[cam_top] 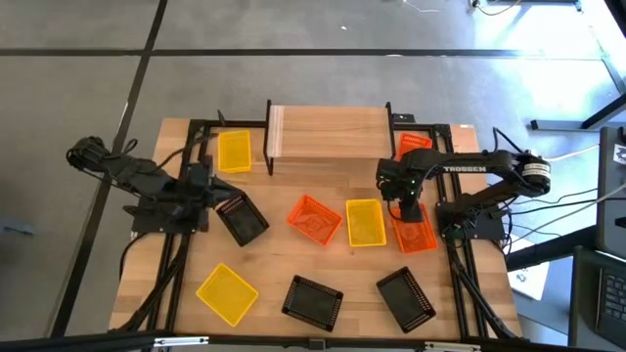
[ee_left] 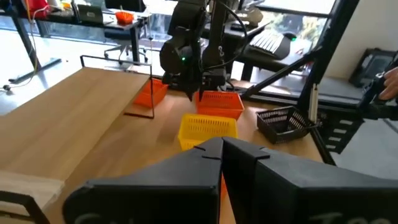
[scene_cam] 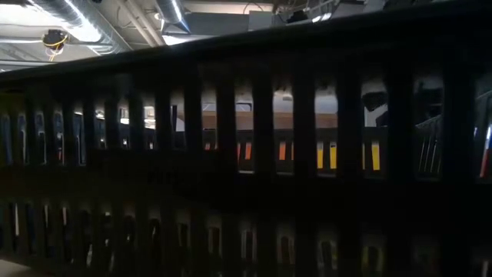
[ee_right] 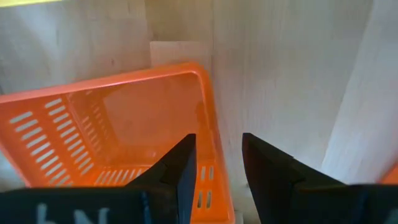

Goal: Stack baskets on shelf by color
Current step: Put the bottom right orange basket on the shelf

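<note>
My right gripper is open and points down over an orange basket on the table's right side. In the right wrist view, one finger stands inside the basket and the other outside. The basket's side wall lies between them, and I see no touch. My left gripper is shut at the table's left, next to a black basket. The wooden shelf stands at the far edge with a yellow basket to its left and an orange basket to its right.
More baskets lie flat on the table: an orange one and a yellow one at mid-table, and a yellow one and two black ones near the front edge. A dark mesh wall fills the low view.
</note>
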Motion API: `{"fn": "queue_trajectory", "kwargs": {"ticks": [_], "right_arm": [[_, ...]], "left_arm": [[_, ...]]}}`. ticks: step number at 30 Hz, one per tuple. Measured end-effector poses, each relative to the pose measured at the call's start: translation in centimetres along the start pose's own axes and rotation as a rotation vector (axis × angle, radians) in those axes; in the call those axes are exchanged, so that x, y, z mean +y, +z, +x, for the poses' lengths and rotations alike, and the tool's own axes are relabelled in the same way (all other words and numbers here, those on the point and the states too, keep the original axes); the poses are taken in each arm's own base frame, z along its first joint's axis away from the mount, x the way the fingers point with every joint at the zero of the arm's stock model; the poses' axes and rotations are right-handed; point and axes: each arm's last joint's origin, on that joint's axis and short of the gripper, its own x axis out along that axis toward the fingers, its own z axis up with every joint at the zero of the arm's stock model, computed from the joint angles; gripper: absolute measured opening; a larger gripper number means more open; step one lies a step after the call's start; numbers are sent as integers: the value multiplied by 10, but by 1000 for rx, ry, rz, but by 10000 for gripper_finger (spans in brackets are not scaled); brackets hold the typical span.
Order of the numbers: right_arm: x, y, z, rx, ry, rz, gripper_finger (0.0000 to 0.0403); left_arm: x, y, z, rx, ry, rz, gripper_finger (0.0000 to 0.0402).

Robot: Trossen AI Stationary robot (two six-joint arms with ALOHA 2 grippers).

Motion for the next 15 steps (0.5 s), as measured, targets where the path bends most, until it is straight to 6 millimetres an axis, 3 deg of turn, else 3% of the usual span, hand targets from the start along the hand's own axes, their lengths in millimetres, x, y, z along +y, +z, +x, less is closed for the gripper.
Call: {"fn": "queue_trajectory", "kwargs": {"ticks": [8,15], "right_arm": [[-5,11,15,34,11,6,118],[-6,13,16,26,12,20,14]], "left_arm": [[-8,7,9,20,4,14,0],[-8,7,9,20,4,13,0]]}}
